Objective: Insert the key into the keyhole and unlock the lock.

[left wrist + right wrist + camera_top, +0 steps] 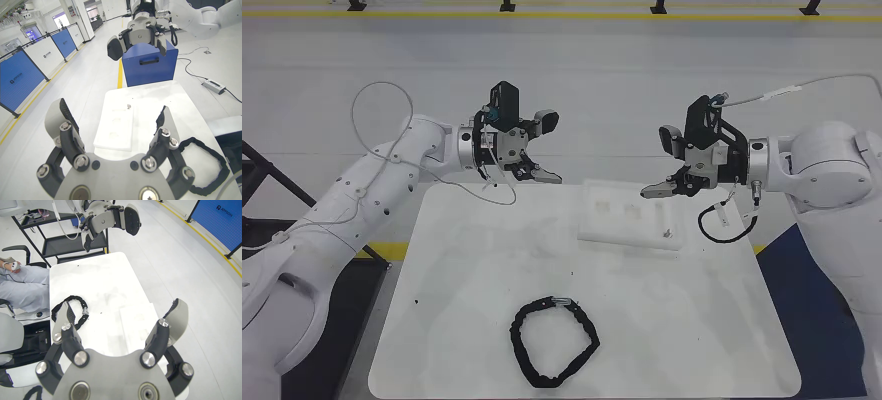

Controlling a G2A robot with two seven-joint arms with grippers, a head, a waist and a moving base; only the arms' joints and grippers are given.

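Observation:
A black fabric-covered chain lock [554,340] lies looped on the white table [462,300] near its front edge, with its metal lock end [85,310] toward the middle. A small silver key [669,234] rests on a white foam tray [627,225] at the back right of the table. My left gripper [550,150] hangs open above the table's back left edge, empty. My right gripper [660,165] hangs open above the tray's back edge, also empty. In the left wrist view the key [129,106] and tray [115,132] lie ahead between its open fingers [65,113].
A blue box [149,66] stands on the floor beyond the table's right side. A black cart [56,241] stands off its left side. The tray has several shallow recesses. Bare tabletop lies between the tray and the chain lock.

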